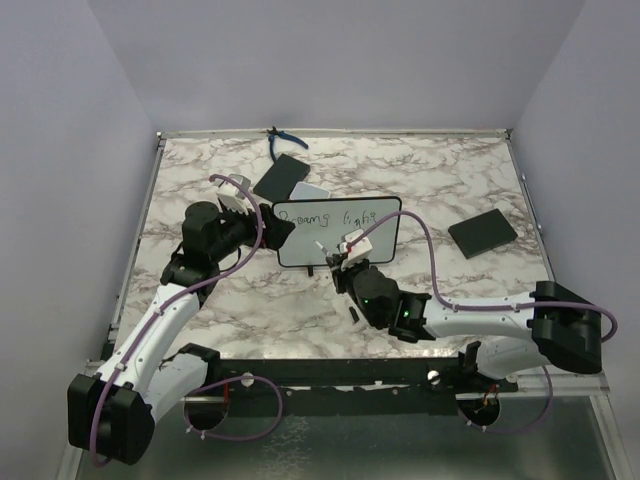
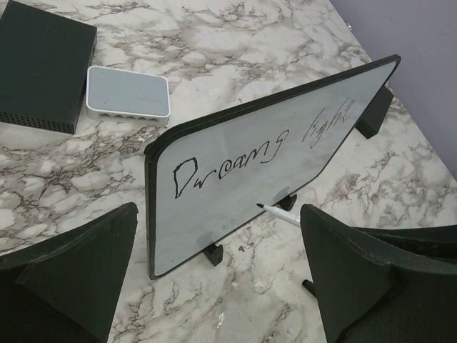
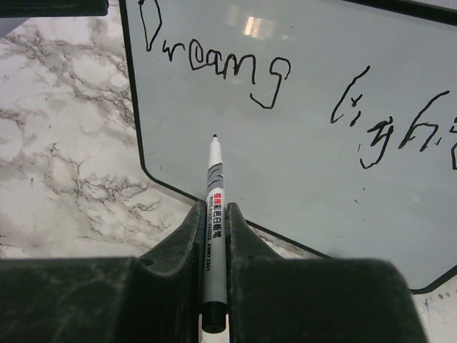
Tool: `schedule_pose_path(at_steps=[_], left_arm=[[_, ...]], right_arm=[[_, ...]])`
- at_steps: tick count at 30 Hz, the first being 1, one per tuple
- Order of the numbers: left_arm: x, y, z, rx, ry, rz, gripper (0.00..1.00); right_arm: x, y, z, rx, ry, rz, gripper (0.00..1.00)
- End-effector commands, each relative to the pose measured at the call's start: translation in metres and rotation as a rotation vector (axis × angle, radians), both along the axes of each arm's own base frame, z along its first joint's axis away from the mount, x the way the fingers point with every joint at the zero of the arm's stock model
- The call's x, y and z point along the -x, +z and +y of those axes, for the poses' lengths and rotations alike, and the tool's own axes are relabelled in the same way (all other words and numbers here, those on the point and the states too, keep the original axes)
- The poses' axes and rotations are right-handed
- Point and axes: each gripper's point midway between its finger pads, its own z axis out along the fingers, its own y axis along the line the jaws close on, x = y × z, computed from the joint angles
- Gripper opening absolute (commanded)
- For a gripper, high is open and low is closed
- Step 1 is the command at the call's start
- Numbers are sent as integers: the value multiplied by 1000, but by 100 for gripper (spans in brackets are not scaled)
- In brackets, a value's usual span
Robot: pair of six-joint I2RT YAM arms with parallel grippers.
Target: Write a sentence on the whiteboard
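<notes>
On the marbled table (image 1: 450,180) (lilac walls (image 1: 330,60) around), left gripper (image 1: 258,222) gapes; right gripper (image 3: 214,211) pinches a marker (image 3: 214,175) at the whiteboard (image 1: 310,242).

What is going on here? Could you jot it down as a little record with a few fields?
Board: whiteboard standing on its feet on the marble table
Writing: sentence reads roughly "Dreams light", in one line
Right fingers: shut on a marker, tip near the board below the first word
Left fingers: open, empty, by the board's left end
Nearby: grey-white pad beside a black slab
</notes>
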Motion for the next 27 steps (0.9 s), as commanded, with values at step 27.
schedule_pose_path(at_steps=[27], left_arm=[[1,9,2,-15,2,-36,96]], right_arm=[[-10,-38,-13,91,-104,31,1]])
